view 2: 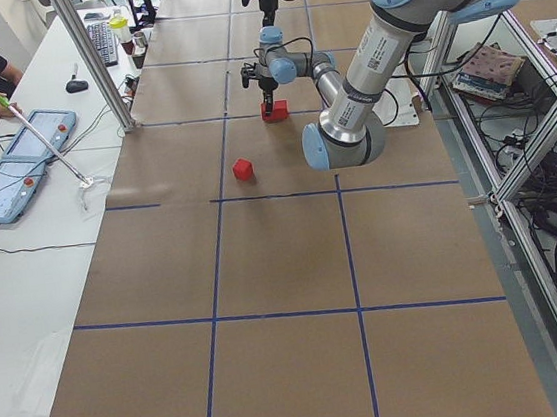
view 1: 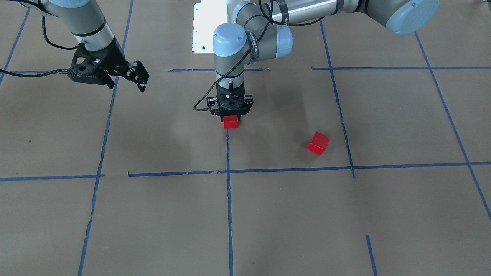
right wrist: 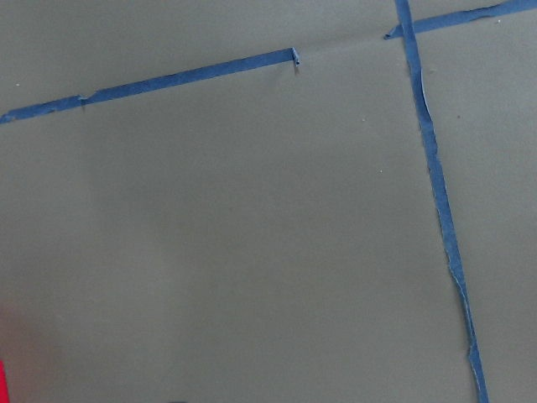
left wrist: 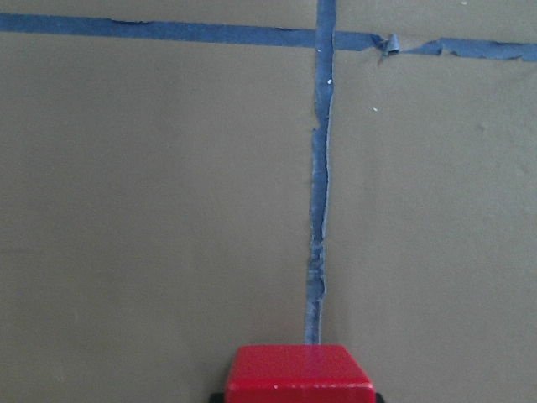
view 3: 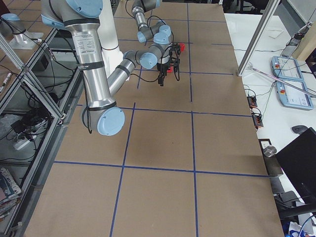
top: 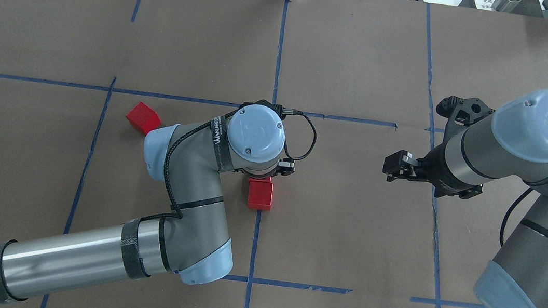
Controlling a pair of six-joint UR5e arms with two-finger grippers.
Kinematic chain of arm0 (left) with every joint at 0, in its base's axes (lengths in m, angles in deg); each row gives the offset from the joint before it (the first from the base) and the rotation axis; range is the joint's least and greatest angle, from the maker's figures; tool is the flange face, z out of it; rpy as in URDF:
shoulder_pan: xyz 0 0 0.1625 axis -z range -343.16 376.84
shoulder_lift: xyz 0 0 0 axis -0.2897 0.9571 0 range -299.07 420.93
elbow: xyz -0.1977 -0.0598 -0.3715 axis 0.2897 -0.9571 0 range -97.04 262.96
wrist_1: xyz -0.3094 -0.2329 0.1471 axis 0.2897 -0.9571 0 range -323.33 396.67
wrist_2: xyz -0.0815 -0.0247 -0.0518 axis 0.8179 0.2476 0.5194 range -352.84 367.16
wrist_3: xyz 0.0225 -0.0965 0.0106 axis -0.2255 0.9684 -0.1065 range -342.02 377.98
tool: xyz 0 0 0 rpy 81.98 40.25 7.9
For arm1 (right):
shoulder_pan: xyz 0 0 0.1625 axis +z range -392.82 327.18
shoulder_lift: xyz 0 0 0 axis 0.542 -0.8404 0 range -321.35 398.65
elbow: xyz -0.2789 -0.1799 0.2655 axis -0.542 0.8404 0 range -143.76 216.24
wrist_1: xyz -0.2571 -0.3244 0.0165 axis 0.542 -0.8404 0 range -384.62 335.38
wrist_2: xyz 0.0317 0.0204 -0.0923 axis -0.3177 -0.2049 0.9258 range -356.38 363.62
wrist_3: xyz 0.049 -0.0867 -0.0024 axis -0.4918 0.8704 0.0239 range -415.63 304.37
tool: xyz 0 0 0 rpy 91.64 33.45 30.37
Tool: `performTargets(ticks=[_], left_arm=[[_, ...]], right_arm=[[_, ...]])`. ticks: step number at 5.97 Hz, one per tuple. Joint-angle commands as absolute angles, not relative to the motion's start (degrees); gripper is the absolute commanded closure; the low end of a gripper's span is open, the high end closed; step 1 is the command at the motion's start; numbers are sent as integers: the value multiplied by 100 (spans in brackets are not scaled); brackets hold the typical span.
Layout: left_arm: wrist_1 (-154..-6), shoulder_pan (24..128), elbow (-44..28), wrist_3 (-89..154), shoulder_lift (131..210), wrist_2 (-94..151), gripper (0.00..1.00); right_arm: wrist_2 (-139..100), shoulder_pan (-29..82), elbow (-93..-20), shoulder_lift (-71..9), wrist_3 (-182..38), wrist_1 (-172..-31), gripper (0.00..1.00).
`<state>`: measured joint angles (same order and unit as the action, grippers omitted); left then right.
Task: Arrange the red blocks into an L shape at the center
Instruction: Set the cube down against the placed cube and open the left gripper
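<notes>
Reaching straight down over the center [view 1: 276,115] of the paper-covered counter [view 1: 383,214], the left end effector [view 1: 230,118] is pinching a red block [view 1: 230,123] between its fingers. The block is sitting on or just above the paper, partway along the vertical blue tape line [view 1: 228,149]. A second red block [view 1: 318,142] is lying loose and turned at an angle, well apart toward the robot's left in the same cell. A third block is not showing clearly in any view. The right end effector [top: 392,169] is hovering off to the side with its fingers spread, carrying nothing.

The step in hand is probably placing this block as an anchor for the L. Doing it well likely means seating it flat and square to the tape, parting the fingers gently, then lifting straight up so the block is not dragged or twisted.
</notes>
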<state>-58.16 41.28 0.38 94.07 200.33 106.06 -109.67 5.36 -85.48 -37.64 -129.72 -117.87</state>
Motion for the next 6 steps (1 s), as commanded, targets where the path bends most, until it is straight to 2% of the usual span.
performTargets(ticks=[1,2,3,4,6], left_arm=[[-5816,4127,34,9401,20032,10612,54],[-5825,4127,34,9392,20032,10612,44],[-5816,4127,26,9192,20032,10612,25],[-5816,4127,-27,9016,20032,10621,2],[-5799,4171,-289,8927,20024,10648,0]], right_arm=[[-10976,533,-8557,-3764,-12972,-11787,0],[-10985,541,-8575,-3764,-12972,-11787,0],[-10985,541,-8566,-3764,-12972,-11787,0],[-10985,541,-8566,-3764,-12972,-11787,0],[-10985,541,-8566,-3764,-12972,-11787,0]])
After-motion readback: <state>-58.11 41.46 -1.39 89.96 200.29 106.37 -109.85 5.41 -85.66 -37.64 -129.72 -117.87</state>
